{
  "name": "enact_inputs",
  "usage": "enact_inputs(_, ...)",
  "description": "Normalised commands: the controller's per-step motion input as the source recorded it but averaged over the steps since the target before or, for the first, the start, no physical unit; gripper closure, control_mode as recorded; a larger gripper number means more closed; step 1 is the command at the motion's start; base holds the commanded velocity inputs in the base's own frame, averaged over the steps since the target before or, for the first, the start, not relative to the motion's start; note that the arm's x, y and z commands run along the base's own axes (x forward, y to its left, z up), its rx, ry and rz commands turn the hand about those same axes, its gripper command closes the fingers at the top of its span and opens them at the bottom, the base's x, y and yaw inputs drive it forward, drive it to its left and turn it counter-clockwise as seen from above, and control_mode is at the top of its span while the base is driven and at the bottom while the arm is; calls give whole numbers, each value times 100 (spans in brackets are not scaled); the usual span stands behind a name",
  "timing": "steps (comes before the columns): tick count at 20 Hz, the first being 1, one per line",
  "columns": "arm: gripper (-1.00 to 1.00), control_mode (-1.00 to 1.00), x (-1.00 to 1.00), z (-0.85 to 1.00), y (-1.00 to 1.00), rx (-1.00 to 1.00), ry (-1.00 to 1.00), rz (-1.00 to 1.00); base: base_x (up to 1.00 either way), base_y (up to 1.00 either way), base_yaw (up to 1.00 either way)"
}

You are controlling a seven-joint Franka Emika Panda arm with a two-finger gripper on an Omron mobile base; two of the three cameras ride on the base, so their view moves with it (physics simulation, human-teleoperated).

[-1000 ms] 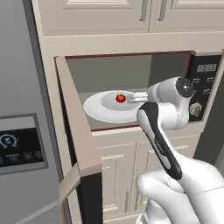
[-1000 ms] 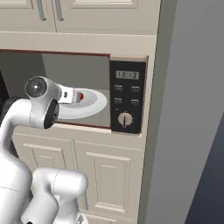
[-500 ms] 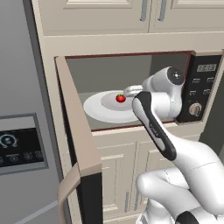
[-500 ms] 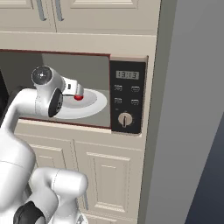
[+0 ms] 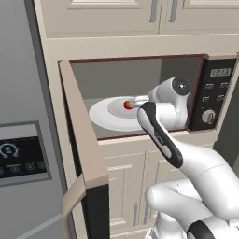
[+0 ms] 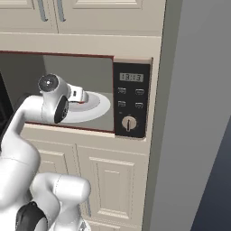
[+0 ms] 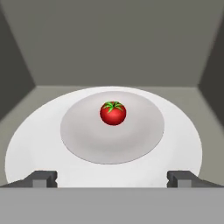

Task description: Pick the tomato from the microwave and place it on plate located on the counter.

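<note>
The tomato is small, red and green-stemmed, and sits on the grey raised centre of a large white round dish inside the microwave. In the left base view the tomato lies just left of my gripper, which has reached into the cavity. In the hand view my gripper is open, its fingertips wide apart over the dish's near rim, short of the tomato and holding nothing. The small plain white plate and the counter are out of view.
The microwave door stands swung open to the left, close to my arm. The black control panel with display and knob is right of the cavity. Beige cabinets sit above and below. A grey appliance front stands at the left.
My hand has pushed further into the microwave cavity and closed in on the tomato. The tomato and dish have not moved.
</note>
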Motion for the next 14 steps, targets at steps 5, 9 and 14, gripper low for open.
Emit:
enact_inputs(5, -100, -100, 44, 0, 20, 0, 10, 0, 0, 0, 0)
enact_inputs(9, -100, -100, 50, 0, 22, 0, 14, 0, 0, 0, 0)
enact_inputs(14, -100, -100, 52, 0, 5, 0, 19, 0, 0, 0, 0)
